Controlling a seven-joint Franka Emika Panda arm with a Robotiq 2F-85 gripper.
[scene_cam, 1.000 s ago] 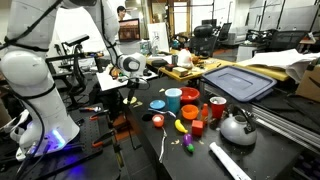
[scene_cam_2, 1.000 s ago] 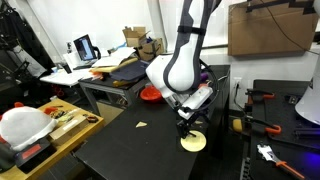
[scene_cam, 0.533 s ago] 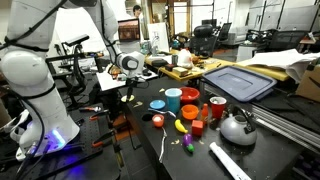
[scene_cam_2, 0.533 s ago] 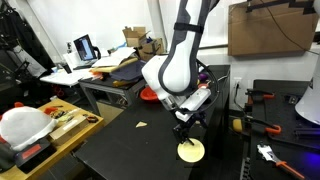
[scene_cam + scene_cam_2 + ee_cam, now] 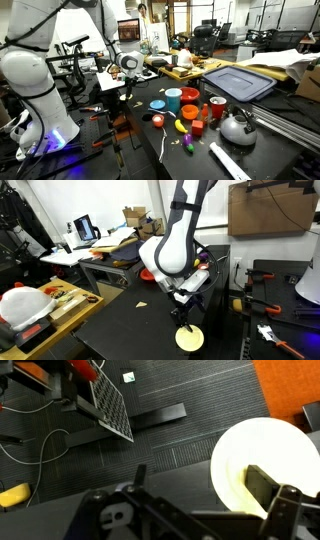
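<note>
Closest to us in the wrist view, the two black fingers (image 5: pixel 272 490) stand spread wide with nothing between them. One is over the bare black counter (image 5: pixel 180 430), and the other crosses the edge of the pale yellow round plate (image 5: pixel 250 445). So the plate sits off to one side of the gap, not centred in it. In an exterior view the plate (image 5: pixel 189 337) lies flat on the counter below the arm, with one finger pressing on it and sliding it along. We read this as a push: sliding the plate across the counter with one finger, no grip made yet. A thin flat plate gives little to pinch, so the next move, we judge, calls for keeping the finger on it as it slides. Farther off, a silver wire grid (image 5: pixel 108 410) and an orange flat sheet (image 5: pixel 290 390) lie on the floor. Far back, there's an open laptop (image 5: pixel 85 227).
</note>
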